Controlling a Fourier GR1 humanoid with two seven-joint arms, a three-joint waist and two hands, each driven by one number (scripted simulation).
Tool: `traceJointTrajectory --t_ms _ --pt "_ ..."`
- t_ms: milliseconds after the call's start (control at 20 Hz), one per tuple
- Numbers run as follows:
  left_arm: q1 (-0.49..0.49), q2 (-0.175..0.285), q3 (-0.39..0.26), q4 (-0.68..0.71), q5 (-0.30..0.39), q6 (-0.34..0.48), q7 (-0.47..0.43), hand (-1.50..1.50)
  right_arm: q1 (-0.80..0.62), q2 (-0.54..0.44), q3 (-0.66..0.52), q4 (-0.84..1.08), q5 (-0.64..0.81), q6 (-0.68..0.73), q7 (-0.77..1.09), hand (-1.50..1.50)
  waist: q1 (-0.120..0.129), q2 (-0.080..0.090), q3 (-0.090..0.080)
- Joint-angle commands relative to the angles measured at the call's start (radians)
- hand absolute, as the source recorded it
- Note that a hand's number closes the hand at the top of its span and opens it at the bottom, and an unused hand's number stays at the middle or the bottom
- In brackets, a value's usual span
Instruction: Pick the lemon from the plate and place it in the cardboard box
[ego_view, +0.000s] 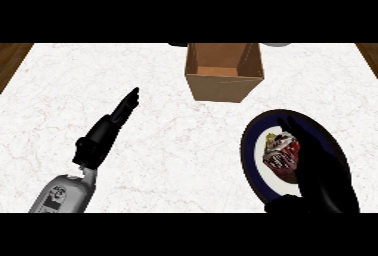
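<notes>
Mottled red-and-yellow lemon (281, 151) lies lengthwise near-to-far on plate (251, 159); right hand (325, 172) fingers unclear, left hand (111, 126) fingers straight, together.

Left robot hand (111, 127) straight-fingered; right robot hand (322, 170) points forward.

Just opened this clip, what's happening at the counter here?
The robot's right hand is over the dark plate at the near right, close beside the mottled red-and-yellow item lying on it. Whether it has gripped it I cannot tell. The cardboard box stands open at the far side, nothing visible inside. The left hand is open over the counter at the left, holding nothing.
</notes>
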Motion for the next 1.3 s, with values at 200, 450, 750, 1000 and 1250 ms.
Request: traceJointTrajectory --t_ms 200,450,750,1000,1250 --pt "-0.015 -0.054 0.052 0.05 -0.04 -0.031 -0.027 0.0 0.023 0.079 -0.089 0.143 0.052 0.031 -0.104 -1.5 -0.006 0.0 0.001" --pt "0.029 -0.051 0.053 -0.071 -0.063 -0.045 0.043 0.0 0.078 0.141 -0.021 0.159 0.198 -0.03 -0.141 -1.5 -0.004 -0.001 0.001" --pt "0.006 -0.094 0.077 -0.006 -0.099 -0.073 0.04 0.0 0.008 0.21 -0.113 0.251 0.186 0.065 -0.172 -1.5 -0.003 0.0 0.001" --pt "0.046 -0.101 0.094 -0.086 -0.098 -0.098 0.062 0.0 0.066 0.194 -0.156 0.27 0.191 0.086 -0.255 -1.5 -0.003 -0.001 0.001" --pt "0.03 -0.136 0.089 -0.003 -0.144 -0.104 0.006 0.0 0.027 0.231 -0.205 0.344 0.194 0.118 -0.291 -1.5 -0.004 0.0 0.001"
